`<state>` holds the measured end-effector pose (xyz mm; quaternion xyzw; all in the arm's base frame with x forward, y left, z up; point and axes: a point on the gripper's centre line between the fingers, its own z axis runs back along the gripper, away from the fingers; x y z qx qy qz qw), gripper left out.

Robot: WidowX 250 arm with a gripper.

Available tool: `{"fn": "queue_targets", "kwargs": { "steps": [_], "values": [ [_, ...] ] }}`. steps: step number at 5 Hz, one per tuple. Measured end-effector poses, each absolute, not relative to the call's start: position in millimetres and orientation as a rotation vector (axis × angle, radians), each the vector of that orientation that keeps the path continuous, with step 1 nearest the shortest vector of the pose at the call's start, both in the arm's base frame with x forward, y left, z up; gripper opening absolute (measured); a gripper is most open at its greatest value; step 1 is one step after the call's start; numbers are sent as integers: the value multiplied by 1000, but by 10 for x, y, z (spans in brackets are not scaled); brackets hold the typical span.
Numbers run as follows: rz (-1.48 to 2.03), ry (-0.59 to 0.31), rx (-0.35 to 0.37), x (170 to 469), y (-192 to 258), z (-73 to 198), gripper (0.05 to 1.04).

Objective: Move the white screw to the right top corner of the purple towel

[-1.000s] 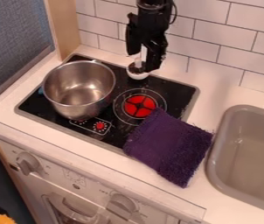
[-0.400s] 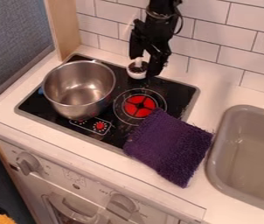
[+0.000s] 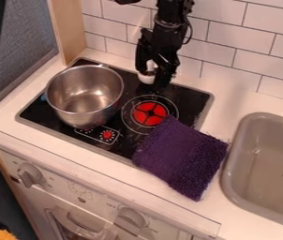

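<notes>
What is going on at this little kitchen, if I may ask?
The black robot gripper is at the small white plastic-looking screw by the back edge of the black stovetop; whether it has a grip, I cannot tell. The purple fluffy towel, where the screw should go, lies partly over the stovetop, right of the shiny metal pot.

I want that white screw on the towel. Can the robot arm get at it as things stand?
Probably yes: the gripper hangs at the white screw, its fingers apart, and the metal pot stands off to one side.
</notes>
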<state>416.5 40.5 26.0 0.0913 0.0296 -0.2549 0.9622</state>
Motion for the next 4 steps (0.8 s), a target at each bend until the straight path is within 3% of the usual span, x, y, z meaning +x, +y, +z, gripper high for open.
{"fn": "queue_targets", "kwargs": {
  "steps": [1, 2, 4],
  "values": [
    [-518, 80, 167, 4147, 418, 135, 926],
    [-529, 69, 167, 4164, 415, 134, 767],
    [-542, 70, 165, 4165, 413, 137, 767]
  ]
}}
